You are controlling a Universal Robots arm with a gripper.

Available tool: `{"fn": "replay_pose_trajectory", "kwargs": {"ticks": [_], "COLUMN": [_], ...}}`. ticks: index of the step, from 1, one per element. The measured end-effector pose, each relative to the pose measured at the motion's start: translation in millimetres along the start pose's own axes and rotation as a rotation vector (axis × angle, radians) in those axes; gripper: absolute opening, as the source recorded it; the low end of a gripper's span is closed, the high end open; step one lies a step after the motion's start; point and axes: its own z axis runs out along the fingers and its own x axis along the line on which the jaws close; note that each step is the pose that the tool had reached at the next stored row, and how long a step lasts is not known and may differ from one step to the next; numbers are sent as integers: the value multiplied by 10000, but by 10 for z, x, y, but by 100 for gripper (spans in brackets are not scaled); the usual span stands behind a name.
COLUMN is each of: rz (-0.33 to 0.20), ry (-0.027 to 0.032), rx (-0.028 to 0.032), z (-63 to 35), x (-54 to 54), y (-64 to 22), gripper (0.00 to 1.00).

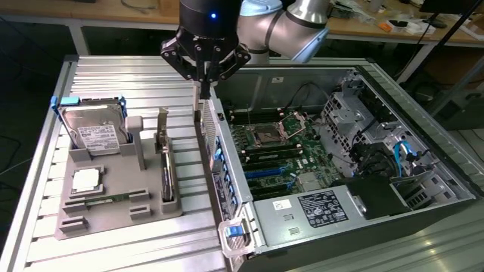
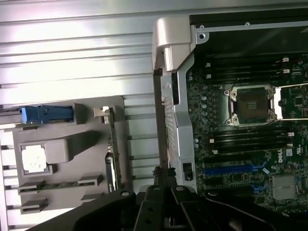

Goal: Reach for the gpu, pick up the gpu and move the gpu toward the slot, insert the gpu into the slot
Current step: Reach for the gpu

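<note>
The gpu (image 1: pixel 165 165) stands on its edge in a grey holder (image 1: pixel 113 218) on the table, its silver bracket sticking up at the far end. It appears as a thin dark strip (image 2: pixel 111 151) in the wrist view. My gripper (image 1: pixel 204 90) hangs shut and holds nothing, above the far end of the open computer case's left wall, a little toward the exterior view's right of the gpu and farther back. Its dark fingers (image 2: pixel 162 179) meet over that wall. The blue slot (image 1: pixel 266 169) lies on the motherboard inside the case and shows again in the wrist view (image 2: pixel 231 169).
A silver hard drive (image 1: pixel 94 135) with a blue-handled frame, a square chip (image 1: pixel 86 179) and a small memory stick (image 1: pixel 102 198) sit in the same grey holder. The case holds a processor socket (image 1: pixel 270 135), black memory strips, cables and a power supply (image 1: pixel 318 207).
</note>
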Motion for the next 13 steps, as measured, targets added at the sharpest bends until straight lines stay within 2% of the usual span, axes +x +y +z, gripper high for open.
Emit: {"fn": "replay_pose_trajectory", "kwargs": {"ticks": [13], "rz": [2], "ry": [0], "rx": [1], "z": [-11], "x": [375], "y": [-28], "gripper": [11]}}
